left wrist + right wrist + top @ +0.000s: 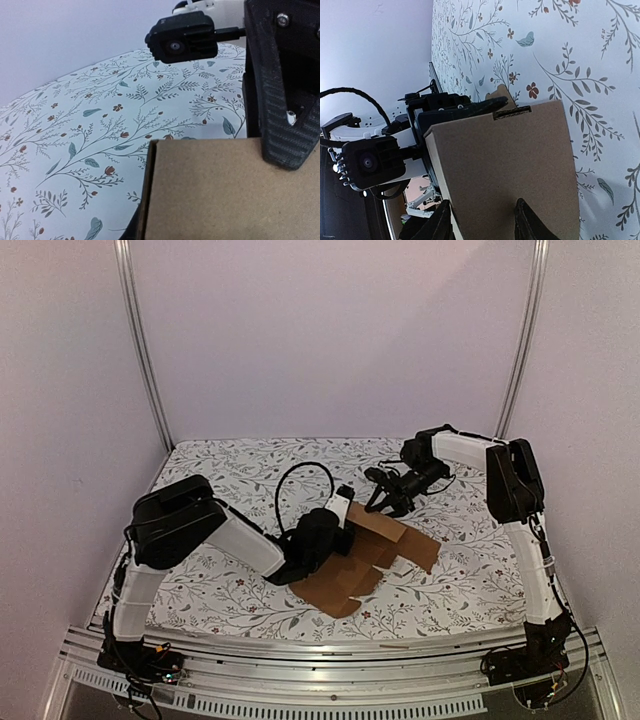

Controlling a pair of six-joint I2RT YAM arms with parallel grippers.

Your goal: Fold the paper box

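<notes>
Top view. Paper box [372, 562]: mid-table on the floral cloth [230, 590]. Lies mostly as a flat brown sheet with notched flaps, and seems tipped up at the far-left part. Left gripper [343, 518]: reaches in low from the left to that raised part. Right gripper [388, 496]: hangs just beyond the sheet's far edge, close to the other claw.

Left wrist view. Shows a plain card panel filling the lower right, lifted off the cloth, top edge level. Shows one carbon-weave finger [280, 100] lapped over the panel's near face. Hides the second finger, so cannot tell whether this claw is clamped on the card or only leaning on it. Catches the opposite arm's camera housing [182, 42] just past the panel.

Right wrist view. Shows the same panel from the other side, with a narrow slit [512, 114] near its upper edge and the left claw's black body behind it. Has two dark fingertips [527, 222] set apart at the bottom, in front of the card face, nothing pinched between. Cannot tell if touching.

Handling, as a judgement. Probably weighs almost nothing. Should stay stiff across a panel yet hinge readily at scored lines. Would dent or crease if squeezed mid-face, and could skate over the cloth. Best taken at a flap's free edge, near its fold, with the flat remainder pinned down by the other claw.
</notes>
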